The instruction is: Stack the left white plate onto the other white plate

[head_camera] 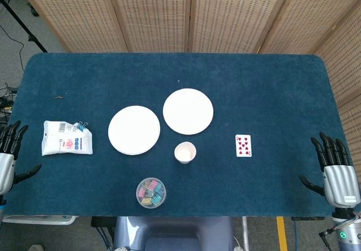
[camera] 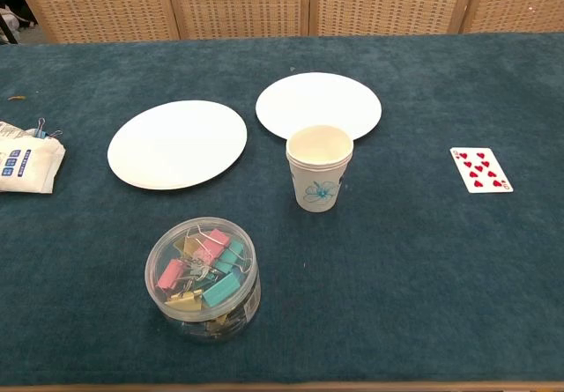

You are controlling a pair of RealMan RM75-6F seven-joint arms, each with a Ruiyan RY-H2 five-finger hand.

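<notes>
Two white plates lie flat side by side on the blue table, close but apart. The left plate point(head_camera: 134, 130) point(camera: 177, 143) sits slightly nearer me than the other plate point(head_camera: 188, 111) point(camera: 319, 105). My left hand point(head_camera: 8, 149) is raised at the table's left edge, fingers spread, holding nothing. My right hand point(head_camera: 335, 169) is raised at the right edge near the front, fingers also spread and empty. Neither hand shows in the chest view. Both hands are far from the plates.
A paper cup point(head_camera: 185, 152) point(camera: 319, 166) stands just in front of the plates. A clear tub of coloured binder clips point(head_camera: 150, 192) point(camera: 203, 277) sits near the front edge. A white packet point(head_camera: 66, 137) point(camera: 25, 156) lies left, a playing card point(head_camera: 243, 145) point(camera: 480, 169) right.
</notes>
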